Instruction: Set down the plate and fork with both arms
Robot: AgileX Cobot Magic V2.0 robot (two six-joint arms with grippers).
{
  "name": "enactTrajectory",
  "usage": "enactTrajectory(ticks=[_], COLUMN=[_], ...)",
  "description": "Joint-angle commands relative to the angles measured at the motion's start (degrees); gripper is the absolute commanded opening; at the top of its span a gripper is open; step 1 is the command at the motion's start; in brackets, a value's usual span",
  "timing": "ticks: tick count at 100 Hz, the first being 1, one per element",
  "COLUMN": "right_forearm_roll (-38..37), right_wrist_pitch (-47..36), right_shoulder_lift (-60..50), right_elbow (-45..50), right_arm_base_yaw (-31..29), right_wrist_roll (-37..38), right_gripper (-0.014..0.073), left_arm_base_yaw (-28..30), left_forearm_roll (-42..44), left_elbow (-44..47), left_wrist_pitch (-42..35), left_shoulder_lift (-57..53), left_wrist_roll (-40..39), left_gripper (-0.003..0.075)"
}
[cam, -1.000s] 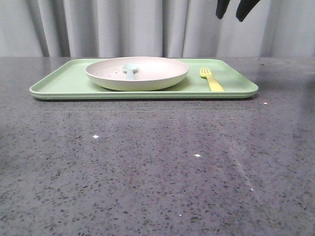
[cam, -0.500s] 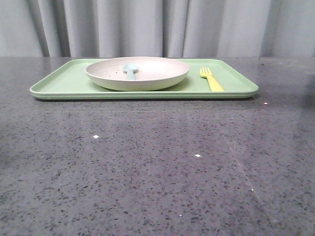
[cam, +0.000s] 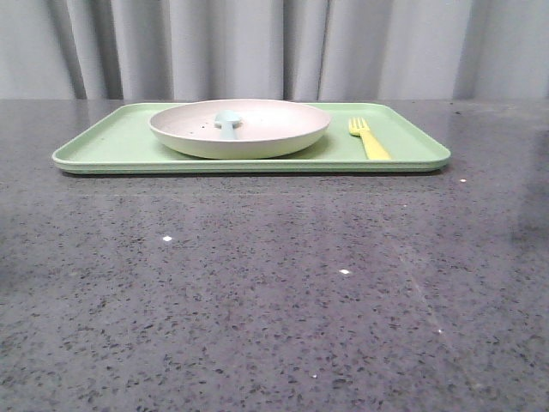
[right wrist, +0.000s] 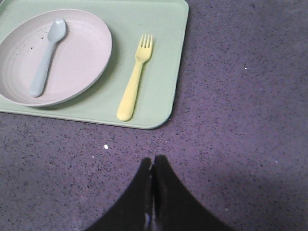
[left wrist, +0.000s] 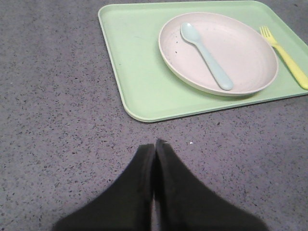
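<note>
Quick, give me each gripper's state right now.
Left gripper: shut, holding nothing, above bare table.
Right gripper: shut, holding nothing, short of the tray.

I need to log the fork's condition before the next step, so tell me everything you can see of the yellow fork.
The fork is small, pale yellow and looks like matte plastic, with four short tines and a flat handle that widens to a rounded end. It lies flat on the light green tray, beside the plate on the robot's right, not touching it, tines pointing away from the robot. It looks whole and clean. Nothing grips it, and only the tray touches it.
</note>
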Motion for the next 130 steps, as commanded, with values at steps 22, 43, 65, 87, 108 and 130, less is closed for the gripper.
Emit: enactTrajectory(ticks=[22,43,65,87,108,130], right_forearm_roll=[-4.7,-4.9,-4.9,-4.9,-4.8,-4.8], right_wrist_pitch=[-11.9,-16.1,-16.5,-17.0,-16.5,-16.5], right_shoulder_lift=[-14.0,-22.6,-29.8,-36.0,-38.4,-38.4], right_elbow=[9.5,16.1,21.8,25.9,26.9,26.9], right_arm_base_yaw=[-0.2,-0.2,-0.2,-0.2,-0.2,-0.2], right_wrist_roll=[-0.5,-0.5,-0.5,-0.5,-0.5,-0.5], right_gripper=[-0.0066,-0.0066,-0.0066,-0.0066,-0.0066,-0.0066], left_arm_base_yaw=[0.0,0.0,0.0,0.0,0.0,0.0], left_forearm_roll=[0.5,0.6,0.7,0.7,0.7,0.7], left_elbow=[2.7,7.2,11.4,13.8,14.8,14.8], left_wrist_pitch=[-7.7,-10.3,-11.1,-11.1,-11.1,-11.1], left_shoulder_lift=[-7.1,-13.1,-19.2,-24.2,-25.8,-25.8], left_wrist_roll=[-0.6,-0.6,-0.6,-0.6,-0.6,-0.6], left_gripper=[-0.002,-0.002,-0.002,-0.002,-0.002,-0.002])
